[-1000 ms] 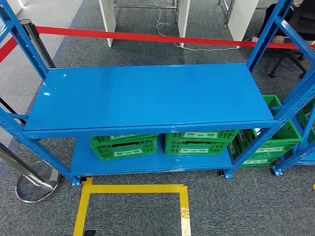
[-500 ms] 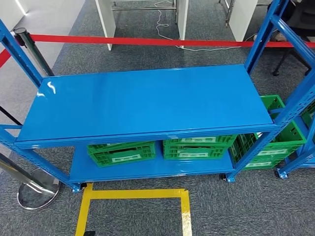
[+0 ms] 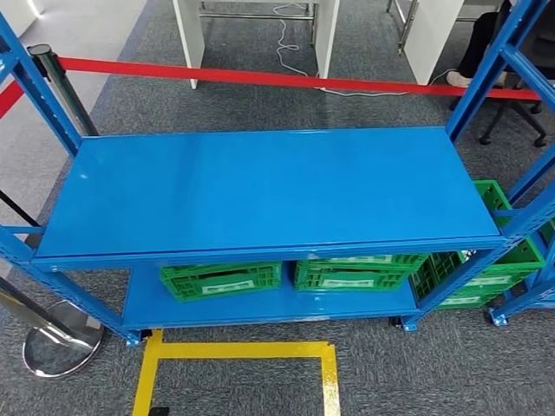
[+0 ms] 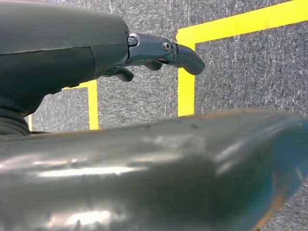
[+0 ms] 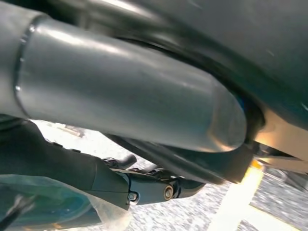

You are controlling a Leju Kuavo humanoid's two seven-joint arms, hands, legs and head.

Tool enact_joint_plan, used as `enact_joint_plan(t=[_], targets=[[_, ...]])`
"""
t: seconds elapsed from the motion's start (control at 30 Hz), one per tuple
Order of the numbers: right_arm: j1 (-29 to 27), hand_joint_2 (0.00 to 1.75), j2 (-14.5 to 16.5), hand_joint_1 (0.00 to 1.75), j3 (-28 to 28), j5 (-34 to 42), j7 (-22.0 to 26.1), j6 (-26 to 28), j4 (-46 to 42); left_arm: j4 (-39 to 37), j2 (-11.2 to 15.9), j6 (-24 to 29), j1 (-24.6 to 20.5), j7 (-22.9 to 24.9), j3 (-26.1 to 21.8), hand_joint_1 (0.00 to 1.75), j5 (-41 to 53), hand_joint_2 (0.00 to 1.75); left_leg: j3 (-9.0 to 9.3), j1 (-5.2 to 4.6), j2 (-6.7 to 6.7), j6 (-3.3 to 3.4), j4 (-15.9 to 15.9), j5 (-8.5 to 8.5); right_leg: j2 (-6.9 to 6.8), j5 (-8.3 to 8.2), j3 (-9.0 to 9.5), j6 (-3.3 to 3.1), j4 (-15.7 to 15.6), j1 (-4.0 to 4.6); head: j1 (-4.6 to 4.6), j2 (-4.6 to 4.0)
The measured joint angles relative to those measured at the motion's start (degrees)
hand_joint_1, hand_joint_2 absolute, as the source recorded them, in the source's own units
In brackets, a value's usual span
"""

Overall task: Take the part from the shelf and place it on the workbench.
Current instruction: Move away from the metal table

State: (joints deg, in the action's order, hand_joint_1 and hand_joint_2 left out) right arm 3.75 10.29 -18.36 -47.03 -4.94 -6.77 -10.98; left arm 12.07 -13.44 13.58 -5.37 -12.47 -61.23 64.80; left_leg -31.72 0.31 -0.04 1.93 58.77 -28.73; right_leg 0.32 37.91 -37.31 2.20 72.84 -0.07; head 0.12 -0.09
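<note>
The left hand (image 4: 152,53) hangs above the grey carpet (image 3: 425,373) and a corner of the yellow floor tape (image 3: 236,351). Its fingers are loosely stretched and slightly apart, with nothing between them. The right hand (image 5: 145,187) also hangs low, its dark fingers reaching out over the pale floor. A bluish thing in clear wrapping (image 5: 47,207) lies just beside its underside. I cannot tell whether the hand grips it, or whether it is the part. The tape marks out a square bay on the carpet right in front of the shelf (image 3: 262,186). The shelf is a blue steel rack with a broad, glossy upper board. On the lower board (image 3: 262,305), close to the floor, two stacks of green crates stand side by side: the left stack (image 3: 221,281) and the middle stack (image 3: 353,273), each with a pale label on its front. A third stack of green crates (image 3: 484,277) sits to the right on the floor between this shelf and the neighbouring blue rack, turned at an angle. At the shelf's left end, the round chrome base (image 3: 62,342) of a barrier post rests on the carpet. Behind the shelf, a second chrome post (image 3: 62,87) carries a red belt (image 3: 262,78) that runs across the whole width. Beyond the belt stand white furniture legs (image 3: 186,39) with a light cable (image 3: 288,43) trailing between them. At the far right are a person's dark-clad leg (image 3: 474,48) and the base of an office chair (image 3: 517,117).
</note>
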Motion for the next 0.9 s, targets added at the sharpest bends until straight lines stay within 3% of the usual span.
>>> enact_joint_plan(t=[0.03, 0.07, 0.13, 0.2, 0.37, 0.4, 0.47, 0.5, 0.53, 0.57, 0.63, 0.67, 0.73, 0.83, 0.9], targets=[[0.2, 0.0, 0.0, 0.0, 0.0, 0.0, 0.1, 0.0, 0.0, 0.0, 0.0, 0.0, 0.0, 0.0, 0.0, 0.0, 0.0, 0.0, 0.41, -0.06, -0.01, 0.07, 0.0, -0.34, -0.01, -0.49, -1.16, -0.03, 1.3, 0.04, -0.01, 0.0], [0.3, 0.0, 0.0, 0.0, 0.0, -0.1, 0.0, 0.0, 0.0, 0.0, 0.0, 0.0, 0.1, 0.0, 0.0, 0.0, 0.0, 0.0, 0.95, -0.09, -0.09, 0.05, 0.0, -0.71, -0.02, -2.26, -1.13, -0.11, 0.3, 0.04, 0.01, 0.0], [0.1, 0.0, 0.0, 0.0, 0.0, -0.1, -0.1, 0.0, 0.0, 0.0, 0.0, 0.0, 0.1, -0.1, 0.0, 0.0, 0.0, 0.0, 2.17, -0.11, -0.27, -0.19, 0.0, -1.59, -0.1, -7.23, 1.15, -0.42, -6.3, 0.05, 0.02, 0.0], [-0.1, 0.0, 0.0, 0.0, 0.0, -0.2, -0.3, 0.0, 0.0, 0.0, 0.0, -0.1, 0.0, -0.2, 0.0, 0.0, 0.1, 0.0, 2.8, -0.32, -0.36, -0.76, 0.1, -2.36, -0.16, -9.46, 3.54, -0.86, -11.8, 0.14, -0.03, 0.0], [-0.2, 0.0, 0.1, 0.0, 0.0, -0.2, -0.3, -0.1, 0.0, 0.0, 0.0, -0.1, -0.2, -0.2, 0.0, 0.0, 0.1, 0.0, 2.72, -0.48, -0.18, -2.12, 1.2, -3.76, 0.04, -8.8, 5.01, -2.19, -13.8, -0.1, -0.57, 0.0], [-0.2, 0.0, 0.1, 0.0, 0.0, -0.2, -0.3, -0.1, 0.0, 0.0, 0.0, -0.1, -0.2, -0.2, 0.0, 0.0, 0.1, 0.0, 1.61, -0.42, -0.16, -2.45, 3.6, -4.84, -0.07, -8.7, 5.4, -2.48, -14.1, -0.24, -0.7, 0.0], [-0.2, 0.0, 0.1, 0.0, 0.0, -0.2, -0.3, -0.1, 0.0, 0.0, 0.0, -0.1, -0.2, -0.2, 0.0, 0.0, 0.1, 0.0, -2.54, -0.24, -0.15, -2.92, 11.0, -7.45, -0.22, -8.29, 5.95, -2.9, -14.2, -0.25, -0.88, 0.0], [-0.3, 0.0, 0.1, 0.0, 0.0, -0.3, -0.3, -0.1, 0.0, 0.0, 0.1, -0.1, -0.1, -0.2, 0.0, 0.0, 0.1, 0.0, -4.72, -0.16, -0.15, -3.07, 14.3, -8.09, -0.2, -8.05, 6.2, -2.99, -14.2, -0.25, -0.86, 0.0], [-0.4, 0.0, 0.1, 0.0, 0.0, -0.5, -0.4, -0.1, 0.0, 0.0, 0.1, 0.0, 0.0, -0.2, 0.0, 0.0, 0.1, 0.0, -6.23, -0.11, -0.15, -3.15, 16.0, -7.66, -0.14, -7.76, 6.52, -3.02, -14.2, -0.25, -0.86, 0.0], [-0.4, 0.0, 0.1, 0.0, 0.0, -0.6, -0.5, -0.1, 0.0, 0.0, 0.1, 0.0, 0.1, -0.2, 0.0, 0.0, 0.1, 0.0, -6.8, -0.07, -0.15, -3.15, 15.6, -6.04, -0.04, -7.43, 6.96, -3.0, -14.2, -0.25, -0.88, 0.0], [-0.5, 0.0, 0.1, 0.0, 0.0, -1.0, -0.9, 0.0, 0.0, 0.0, 0.1, 0.0, 0.1, -0.2, 0.0, 0.0, 0.1, 0.0, -5.33, -0.04, -0.14, -2.86, 9.4, -0.56, 0.13, -6.59, 7.95, -2.79, -14.3, -0.26, -0.89, 0.0], [-0.5, 0.0, 0.1, 0.0, 0.0, -1.2, -1.2, 0.2, 0.0, 0.0, 0.1, 0.0, 0.1, -0.2, 0.0, 0.0, 0.0, 0.0, -4.21, -0.18, -0.13, -2.62, 6.1, 1.29, 0.14, -6.12, 8.31, -2.53, -14.3, -0.22, -0.85, 0.0], [-0.5, 0.0, 0.2, 0.0, 0.0, -1.8, -1.9, 1.3, 0.0, 0.0, 0.0, 0.0, 0.0, -0.2, 0.0, 0.0, -0.2, 0.0, -2.41, -0.55, -0.1, -1.96, 1.8, 1.82, 0.13, -5.35, 8.69, -1.81, -14.5, -0.21, -0.76, 0.0], [-0.4, 0.0, 0.4, 0.0, 0.0, -2.7, -2.5, 3.6, 0.0, 0.0, 0.0, 0.2, 0.1, -0.2, 0.0, 0.0, -0.6, 0.0, -0.92, -0.75, -0.17, -0.64, 0.3, 0.81, -0.12, -5.47, 9.69, -0.58, -13.9, -0.4, -0.58, 0.0], [-0.3, 0.0, 0.4, 0.0, 0.0, -3.1, -2.5, 4.7, 0.0, 0.0, 0.0, 0.5, 0.2, 0.0, -0.1, 0.0, -0.6, 0.0, 0.14, -0.54, -0.2, 0.0, -0.1, 0.81, -0.2, -4.05, 8.74, -0.11, -11.3, -0.48, -0.27, 0.0]])
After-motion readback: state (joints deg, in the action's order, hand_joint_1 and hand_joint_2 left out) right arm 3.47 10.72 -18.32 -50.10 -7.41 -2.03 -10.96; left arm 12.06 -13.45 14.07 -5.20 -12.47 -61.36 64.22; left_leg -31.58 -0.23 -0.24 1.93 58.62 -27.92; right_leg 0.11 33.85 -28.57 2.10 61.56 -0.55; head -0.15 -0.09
